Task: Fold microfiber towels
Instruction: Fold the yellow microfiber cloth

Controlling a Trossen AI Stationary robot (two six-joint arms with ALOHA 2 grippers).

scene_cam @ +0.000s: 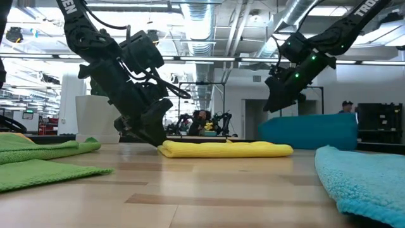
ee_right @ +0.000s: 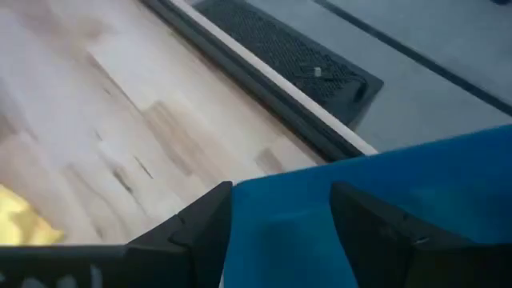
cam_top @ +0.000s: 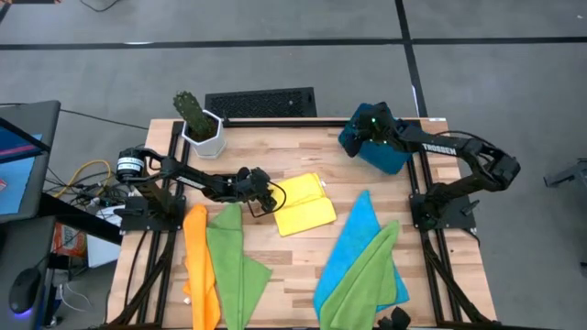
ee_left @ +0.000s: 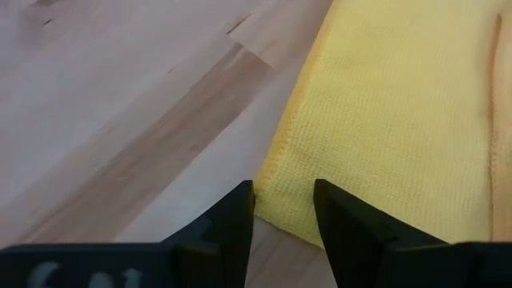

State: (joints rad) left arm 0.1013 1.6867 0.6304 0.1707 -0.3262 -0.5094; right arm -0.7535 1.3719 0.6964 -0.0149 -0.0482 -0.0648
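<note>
1. Folding is under way on the yellow towel [cam_top: 304, 204], which lies partly doubled on the wooden table [cam_top: 303, 266], directly ahead of the left gripper [cam_top: 267, 199].
2. Left gripper state: lowered to table level at the near corner of the yellow towel. The fingers stand narrowly parted, one on each side of the corner edge. The left wrist view does not settle whether cloth is pinched between them, so no firm grip can be confirmed.
3. Right gripper [cam_top: 363, 131] state: raised clear of the table, fingers spread wide, hovering over the dark-blue tray [cam_top: 390, 158]. This arm is moving and holds nothing.
4. Remaining towels: the orange towel [cam_top: 199, 266] and one lime green towel [cam_top: 237, 266] lie just behind and beside the left gripper; the bright blue towel [cam_top: 353, 247], with a second lime green towel [cam_top: 367, 275] on top of it, lies well apart, beyond the yellow one. All appear unfolded.
5. Next move, as judged: close on the corner, lift it, and carry it across the towel to the opposite edge, keeping the layers aligned.
</note>
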